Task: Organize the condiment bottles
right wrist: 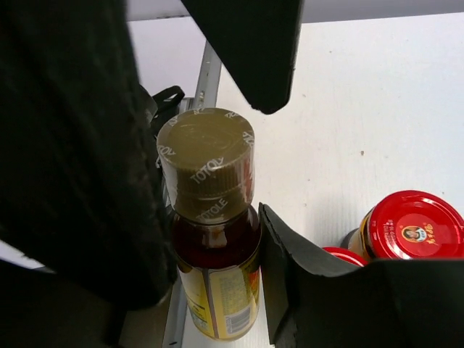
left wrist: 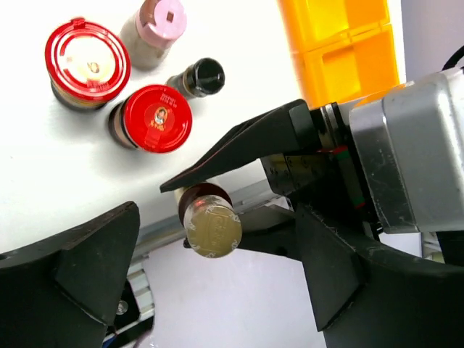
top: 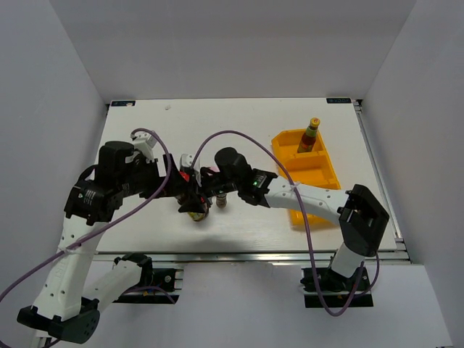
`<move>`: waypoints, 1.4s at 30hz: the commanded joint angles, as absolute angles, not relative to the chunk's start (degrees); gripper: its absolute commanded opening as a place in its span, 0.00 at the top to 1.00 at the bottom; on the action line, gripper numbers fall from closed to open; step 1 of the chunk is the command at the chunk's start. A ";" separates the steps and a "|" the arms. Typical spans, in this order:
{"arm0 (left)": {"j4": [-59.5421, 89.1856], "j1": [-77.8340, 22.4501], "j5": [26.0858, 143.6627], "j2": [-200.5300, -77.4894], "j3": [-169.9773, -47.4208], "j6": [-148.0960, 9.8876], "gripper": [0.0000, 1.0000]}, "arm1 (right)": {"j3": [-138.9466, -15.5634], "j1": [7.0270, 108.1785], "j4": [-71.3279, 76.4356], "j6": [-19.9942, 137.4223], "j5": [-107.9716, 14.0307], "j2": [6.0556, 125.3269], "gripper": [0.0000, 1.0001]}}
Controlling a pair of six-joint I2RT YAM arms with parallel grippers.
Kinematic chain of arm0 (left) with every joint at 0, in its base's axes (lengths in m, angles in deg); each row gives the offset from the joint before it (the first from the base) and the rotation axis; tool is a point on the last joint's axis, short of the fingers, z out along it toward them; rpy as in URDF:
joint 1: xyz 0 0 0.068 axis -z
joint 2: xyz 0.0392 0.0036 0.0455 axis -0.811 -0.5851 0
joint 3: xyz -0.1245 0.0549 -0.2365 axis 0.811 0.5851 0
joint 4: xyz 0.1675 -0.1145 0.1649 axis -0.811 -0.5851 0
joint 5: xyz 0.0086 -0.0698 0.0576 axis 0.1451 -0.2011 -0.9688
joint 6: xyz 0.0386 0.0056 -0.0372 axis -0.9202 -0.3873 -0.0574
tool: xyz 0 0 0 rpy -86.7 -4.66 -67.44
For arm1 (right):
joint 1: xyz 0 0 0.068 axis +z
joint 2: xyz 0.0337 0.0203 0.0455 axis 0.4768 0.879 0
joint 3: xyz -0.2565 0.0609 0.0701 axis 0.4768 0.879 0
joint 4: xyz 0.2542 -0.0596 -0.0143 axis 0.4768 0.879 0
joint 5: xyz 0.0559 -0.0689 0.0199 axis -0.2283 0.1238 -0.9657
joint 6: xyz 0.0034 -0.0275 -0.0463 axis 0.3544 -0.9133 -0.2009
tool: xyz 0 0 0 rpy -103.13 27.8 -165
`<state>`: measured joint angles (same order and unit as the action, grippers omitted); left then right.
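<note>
The right gripper point(right wrist: 214, 246) apparently clamps the slim brown bottle point(left wrist: 210, 226), which is in the air well left of the yellow tray point(top: 323, 175), a hold suited to lifting it across. The left gripper point(left wrist: 216, 239) hangs spread wide around it.

Right of the slim brown bottle point(right wrist: 217, 239), you get only a sliver of one red-lidded jar point(right wrist: 346, 255); the rest is hidden.

A robotics lab cell: plain white walls point(top: 232, 43) boxing in a white table point(top: 239, 123).
</note>
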<state>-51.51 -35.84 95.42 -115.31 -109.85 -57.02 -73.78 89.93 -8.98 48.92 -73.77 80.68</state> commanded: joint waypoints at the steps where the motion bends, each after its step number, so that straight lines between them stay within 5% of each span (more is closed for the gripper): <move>1: -49.24 -35.47 97.01 -115.46 -112.64 -56.78 0.02 | -74.04 89.12 -14.65 50.05 -70.54 76.99 0.97; 17: -51.97 -35.47 80.49 -114.58 -115.19 -53.00 0.02 | -61.83 71.29 -22.64 55.59 -60.96 63.54 0.98; 23: -49.69 -35.47 80.03 -114.93 -111.25 -52.21 0.02 | -55.51 61.18 -30.02 58.31 -42.26 61.78 0.96; 28: -47.67 -35.47 81.01 -115.55 -108.69 -52.03 0.02 | -53.13 55.38 -38.97 57.88 -30.29 65.02 0.96; 42: -47.48 -35.47 79.34 -114.67 -106.05 -50.89 0.02 | -55.06 47.29 -56.83 58.57 -26.23 83.74 0.96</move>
<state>-48.10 -35.67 80.62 -115.77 -106.35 -51.45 -52.08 48.88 -44.70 57.00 -27.89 82.72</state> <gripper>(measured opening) 0.982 0.493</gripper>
